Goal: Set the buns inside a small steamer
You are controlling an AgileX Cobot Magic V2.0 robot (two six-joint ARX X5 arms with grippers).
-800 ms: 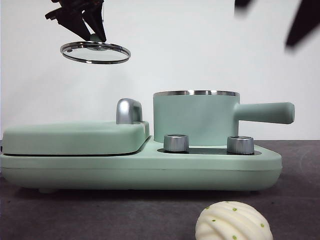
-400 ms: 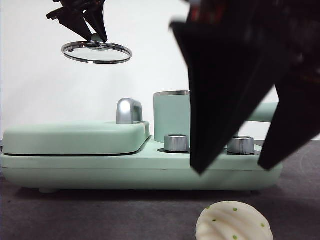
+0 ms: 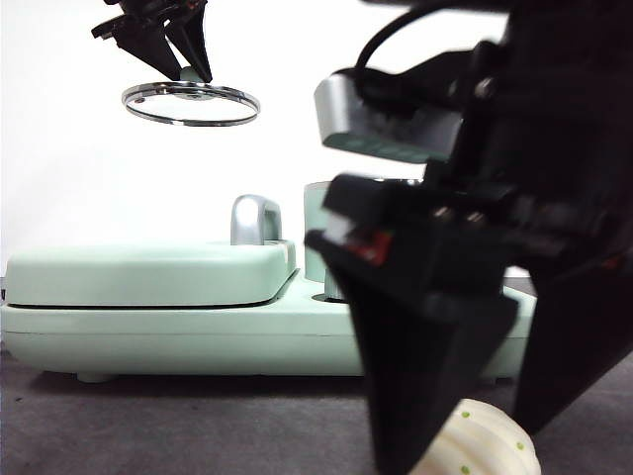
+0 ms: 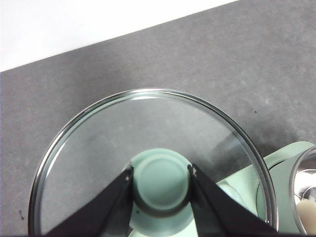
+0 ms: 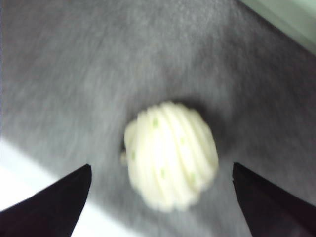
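The round ridged bun with green specks lies on the dark table in front of the appliance. My right gripper is open and straddles it low over the table. In the right wrist view the bun lies between the spread jaws of the right gripper. My left gripper is shut on the green knob of the glass lid, held high at the left. The small steamer is mostly hidden behind the right arm. Its steel rim shows in the left wrist view, with something cream-white inside.
The mint-green appliance base spans the table. The flat griddle lid with a chrome handle sits on its left half. The right arm fills the right side of the front view.
My right gripper has come down further, its jaws now on either side of the ridged bun. The left gripper holds the glass lid still.
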